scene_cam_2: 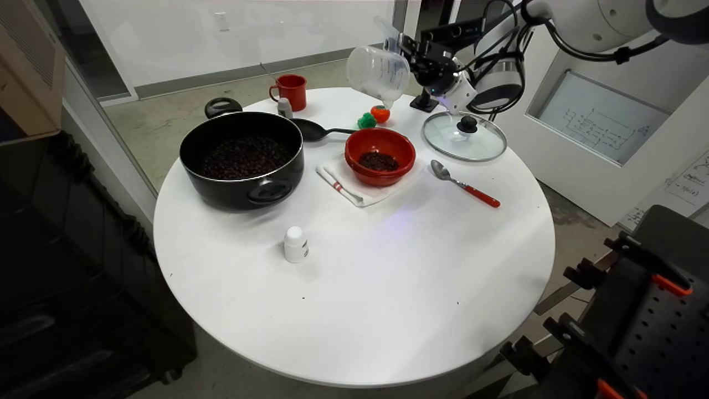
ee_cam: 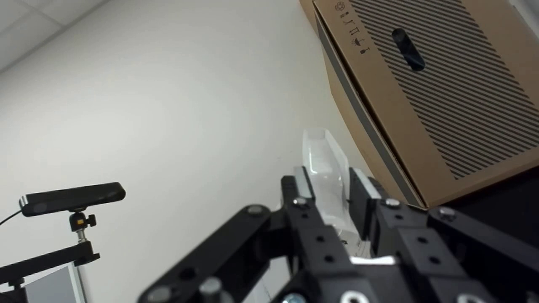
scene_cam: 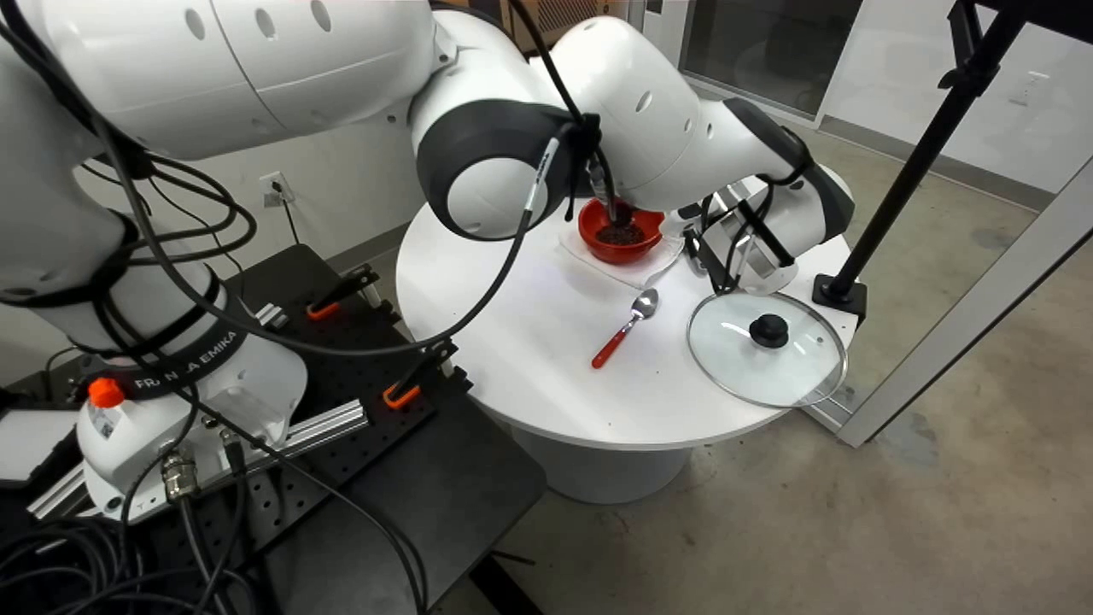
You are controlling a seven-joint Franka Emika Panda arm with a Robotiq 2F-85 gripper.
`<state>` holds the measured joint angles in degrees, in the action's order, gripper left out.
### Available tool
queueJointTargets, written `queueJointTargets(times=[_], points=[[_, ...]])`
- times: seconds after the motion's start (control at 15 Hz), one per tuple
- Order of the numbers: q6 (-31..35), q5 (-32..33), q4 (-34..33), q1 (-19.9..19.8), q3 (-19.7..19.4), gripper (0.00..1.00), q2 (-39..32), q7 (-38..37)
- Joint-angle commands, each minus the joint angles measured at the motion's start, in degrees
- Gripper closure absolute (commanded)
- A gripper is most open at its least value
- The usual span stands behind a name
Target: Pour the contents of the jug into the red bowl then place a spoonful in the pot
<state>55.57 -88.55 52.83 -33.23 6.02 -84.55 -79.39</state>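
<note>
Clear plastic should make your jug (scene_cam_2: 376, 73) light, stiff and slightly slippery, so its handle (ee_cam: 323, 166), clamped in your end effector (ee_cam: 332, 185), seems the right hold.

Red on the bowl (scene_cam_2: 382, 142), perhaps maroon on its contents (scene_cam_2: 378, 161), red-striped white on the cloth (scene_cam_2: 363, 192) beneath, black on the pot (scene_cam_2: 230, 193) beside.

Jug (scene_cam_2: 378, 73): you have one
Red bowl (scene_cam_2: 394, 143): you see at least one
Pot (scene_cam_2: 232, 193): one
Lid (scene_cam_2: 464, 138): one, at the edge of your table (scene_cam_2: 354, 288)
Spoon (scene_cam_2: 471, 190): one, red-handled
Ladle (scene_cam_2: 310, 131): one
Mug (scene_cam_2: 293, 93): one
Shakers (scene_cam_2: 296, 245): you count two
Cloth (scene_cam_2: 363, 194): one
Tomato (scene_cam_2: 380, 114): one
Green vegetable (scene_cam_2: 366, 121): one
</note>
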Motion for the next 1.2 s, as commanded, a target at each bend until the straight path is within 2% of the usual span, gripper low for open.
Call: queueJointTargets(times=[0.0, 0.33, 0.67, 1.13], points=[[-1.7, -2.2, 0.9, -0.2, -0.2, 0.93, 0.4, -1.8], [-1.2, -1.9, -0.7, 0.4, -1.1, 0.93, 0.6, -1.3], [-1.2, 1.5, -5.4, 1.5, -3.0, 0.93, 0.6, -0.3], [-2.8, 14.3, -9.1, 7.1, -7.0, 0.93, 1.3, 4.6]])
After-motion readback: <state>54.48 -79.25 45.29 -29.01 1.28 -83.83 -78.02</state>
